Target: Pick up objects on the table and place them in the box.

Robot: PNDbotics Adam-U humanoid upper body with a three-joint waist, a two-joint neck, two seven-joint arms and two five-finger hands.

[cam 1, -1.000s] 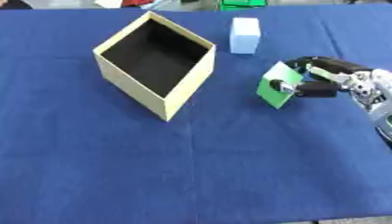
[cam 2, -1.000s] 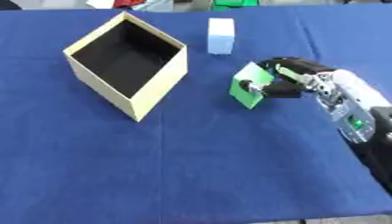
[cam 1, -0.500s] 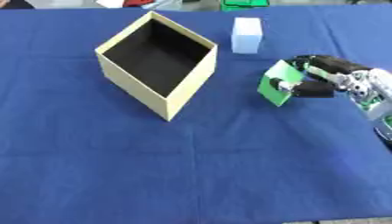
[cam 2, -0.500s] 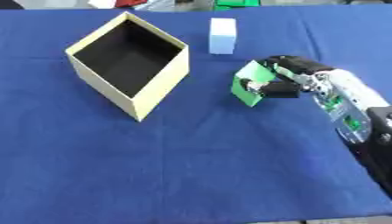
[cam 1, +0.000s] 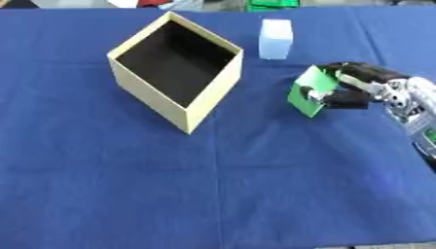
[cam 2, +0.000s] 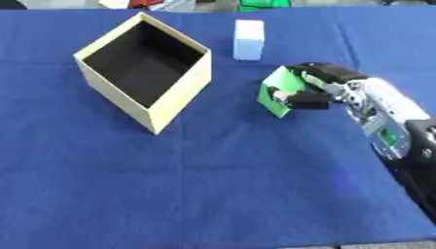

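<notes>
An open tan box (cam 1: 177,73) with a dark inside stands on the blue table, turned corner-on, at the upper left. To its right my right hand (cam 2: 319,85) has fingers and thumb curled round a small green block (cam 1: 308,92), which is tilted. A pale blue block (cam 1: 275,32) stands farther back, behind the green one. My left hand shows in neither view.
The blue cloth (cam 1: 213,185) covers the whole table. Green, red and white things (cam 2: 264,5) lie past the far edge. My right forearm (cam 2: 388,126) runs along the right side.
The right hand with the green block has not visibly moved. The box and pale blue block stay put.
</notes>
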